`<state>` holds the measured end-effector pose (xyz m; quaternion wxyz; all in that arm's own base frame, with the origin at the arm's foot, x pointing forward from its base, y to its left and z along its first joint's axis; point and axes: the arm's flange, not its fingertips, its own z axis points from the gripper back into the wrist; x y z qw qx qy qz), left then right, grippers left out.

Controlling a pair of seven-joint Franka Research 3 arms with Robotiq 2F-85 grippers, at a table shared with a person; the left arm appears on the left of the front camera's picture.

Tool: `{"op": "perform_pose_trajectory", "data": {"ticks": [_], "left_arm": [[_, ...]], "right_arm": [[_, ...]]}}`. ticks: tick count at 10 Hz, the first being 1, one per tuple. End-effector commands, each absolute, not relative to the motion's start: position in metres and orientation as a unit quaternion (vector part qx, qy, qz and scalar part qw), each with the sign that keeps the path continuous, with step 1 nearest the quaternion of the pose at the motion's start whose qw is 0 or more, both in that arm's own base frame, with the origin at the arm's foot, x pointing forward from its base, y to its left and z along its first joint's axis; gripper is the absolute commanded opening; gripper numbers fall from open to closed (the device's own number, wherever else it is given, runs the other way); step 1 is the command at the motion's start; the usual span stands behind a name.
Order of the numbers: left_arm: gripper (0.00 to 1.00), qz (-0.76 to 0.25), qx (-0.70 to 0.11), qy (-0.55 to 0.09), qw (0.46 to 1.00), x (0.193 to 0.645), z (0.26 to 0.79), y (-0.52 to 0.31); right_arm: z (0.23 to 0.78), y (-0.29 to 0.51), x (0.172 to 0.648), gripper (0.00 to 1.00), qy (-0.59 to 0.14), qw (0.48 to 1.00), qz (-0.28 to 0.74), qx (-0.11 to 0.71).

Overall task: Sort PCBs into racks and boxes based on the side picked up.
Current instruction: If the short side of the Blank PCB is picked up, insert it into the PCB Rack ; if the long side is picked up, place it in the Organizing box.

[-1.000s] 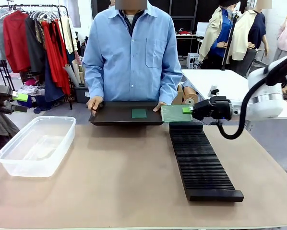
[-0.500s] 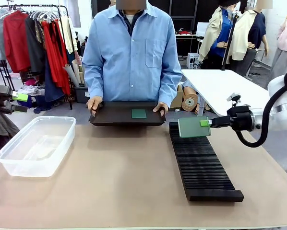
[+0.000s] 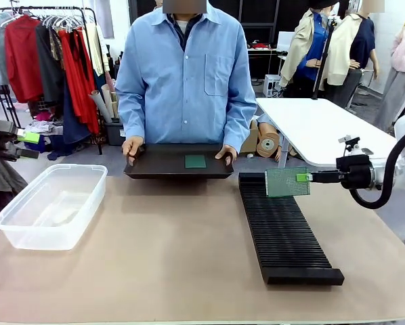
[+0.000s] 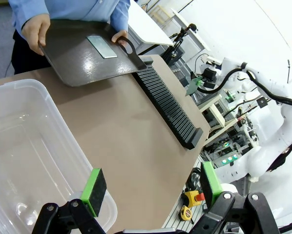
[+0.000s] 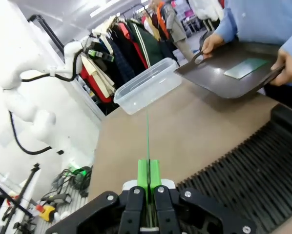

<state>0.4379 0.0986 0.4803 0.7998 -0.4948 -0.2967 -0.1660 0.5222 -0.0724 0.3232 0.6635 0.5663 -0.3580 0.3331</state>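
Front view: the right claw [image 3: 303,177] is clamped on one edge of a PCB [image 3: 282,181], holding it upright just above the far end of the rack [image 3: 284,233]. Judged: the on-edge attitude suits lowering the board into a cross slot beneath. Beyond the claw, a person [image 3: 187,74] steadies a black tray [image 3: 155,167] carrying a second PCB [image 3: 196,161]. Left wrist view: the left claw [image 4: 151,183] stands spread and empty over the box [image 4: 33,146], well across the tabletop [image 3: 162,257].
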Motion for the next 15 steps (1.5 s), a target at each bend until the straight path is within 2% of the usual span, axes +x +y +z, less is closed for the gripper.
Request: {"op": "perform_pose_trajectory", "data": {"ticks": [1, 3, 5, 7, 10, 15], "left_arm": [[1.00, -0.166, -0.497, -0.299, 0.798, 0.437, 0.481, 0.099], [1.00, -0.166, -0.497, -0.299, 0.798, 0.437, 0.481, 0.099], [1.00, -0.166, -0.497, -0.299, 0.798, 0.437, 0.481, 0.099], [1.00, -0.166, -0.497, -0.299, 0.798, 0.437, 0.481, 0.099], [1.00, -0.166, -0.497, -0.299, 0.798, 0.437, 0.481, 0.099], [1.00, -0.166, -0.497, -0.299, 0.798, 0.437, 0.481, 0.099]], "right_arm": [[0.305, -0.073, 0.546, 0.00, -0.388, 0.635, 0.341, 0.574], [0.295, -0.069, 0.564, 0.00, -0.423, 0.623, 0.364, 0.548], [0.281, -0.068, 0.577, 0.00, -0.419, 0.604, 0.357, 0.577], [0.272, -0.068, 0.581, 0.00, -0.415, 0.605, 0.373, 0.569], [0.260, -0.071, 0.586, 0.00, -0.446, 0.608, 0.409, 0.514], [0.229, -0.072, 0.596, 0.00, -0.442, 0.609, 0.408, 0.517]]}}
